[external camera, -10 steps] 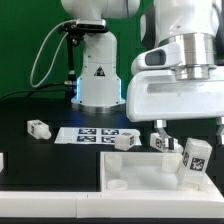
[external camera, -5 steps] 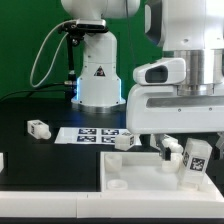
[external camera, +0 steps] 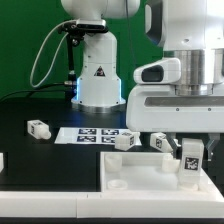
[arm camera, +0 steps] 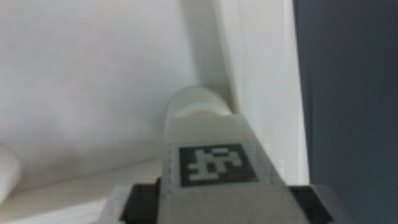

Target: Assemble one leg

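Note:
My gripper [external camera: 190, 150] is shut on a leg [external camera: 190, 160], a stubby white peg with a black-and-white tag. It holds the leg roughly upright over the right part of the white tabletop [external camera: 135, 172]. In the wrist view the leg [arm camera: 210, 135] runs out from between the dark fingers [arm camera: 153, 203], its tip close to the tabletop's raised rim [arm camera: 249, 60]. Three more legs lie on the black table: one at the exterior view's left [external camera: 40, 128], two near the tabletop's far edge [external camera: 125, 141] [external camera: 160, 143].
The marker board [external camera: 92, 134] lies flat behind the tabletop. The arm's white base [external camera: 98, 75] stands at the back with a black cable [external camera: 42, 55] beside it. A white part [external camera: 2, 160] shows at the left edge.
The wrist has moved down a little and turned. The held leg, tilted before, now stands more upright over the tabletop's right part.

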Robot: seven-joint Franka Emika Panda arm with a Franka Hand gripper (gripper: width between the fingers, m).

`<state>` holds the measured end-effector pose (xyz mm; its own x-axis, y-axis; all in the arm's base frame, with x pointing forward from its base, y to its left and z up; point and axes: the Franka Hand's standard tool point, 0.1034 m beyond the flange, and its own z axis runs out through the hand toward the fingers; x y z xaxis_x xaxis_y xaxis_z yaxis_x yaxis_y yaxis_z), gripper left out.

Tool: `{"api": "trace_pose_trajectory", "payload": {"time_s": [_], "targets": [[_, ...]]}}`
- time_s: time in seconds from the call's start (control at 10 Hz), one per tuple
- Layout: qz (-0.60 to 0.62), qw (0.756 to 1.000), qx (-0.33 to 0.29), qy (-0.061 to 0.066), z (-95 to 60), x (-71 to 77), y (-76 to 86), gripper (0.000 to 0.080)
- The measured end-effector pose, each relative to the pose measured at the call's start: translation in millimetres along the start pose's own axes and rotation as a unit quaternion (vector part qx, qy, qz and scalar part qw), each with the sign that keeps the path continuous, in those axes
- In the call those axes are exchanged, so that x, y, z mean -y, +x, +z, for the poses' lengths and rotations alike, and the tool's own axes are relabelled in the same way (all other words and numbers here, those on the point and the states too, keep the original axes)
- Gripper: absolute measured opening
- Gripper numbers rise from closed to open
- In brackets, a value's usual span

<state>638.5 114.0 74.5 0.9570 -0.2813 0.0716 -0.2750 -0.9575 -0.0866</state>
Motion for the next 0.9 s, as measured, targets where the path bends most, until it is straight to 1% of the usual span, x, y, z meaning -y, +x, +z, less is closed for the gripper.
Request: {"api": "trace_pose_trajectory", "payload": {"time_s": [0.2, 0.3, 0.5, 0.6, 0.7, 0.8, 0.9], "targets": [[0.076, 0.997, 0.0, 0.0, -0.1, -0.1, 0.2, 0.0285], [0.15, 0.989, -0.007, 0.0, 1.3, 0.5, 1.6, 0.0285], [0.303, 0.953, -0.01, -0.016, 1.7, 2.0, 1.6, 0.0285], [0.38, 0.925, -0.004, -0.021, 2.0, 1.8, 3.7, 0.0285], [0.458, 0.889, 0.0, -0.016, 2.2, 0.0, 5.1, 0.0285], [0.528, 0.849, 0.002, -0.002, 2.4, -1.0, 5.1, 0.0285], [0.577, 0.817, 0.005, 0.008, 2.4, -1.6, 3.9, 0.0287]]}}
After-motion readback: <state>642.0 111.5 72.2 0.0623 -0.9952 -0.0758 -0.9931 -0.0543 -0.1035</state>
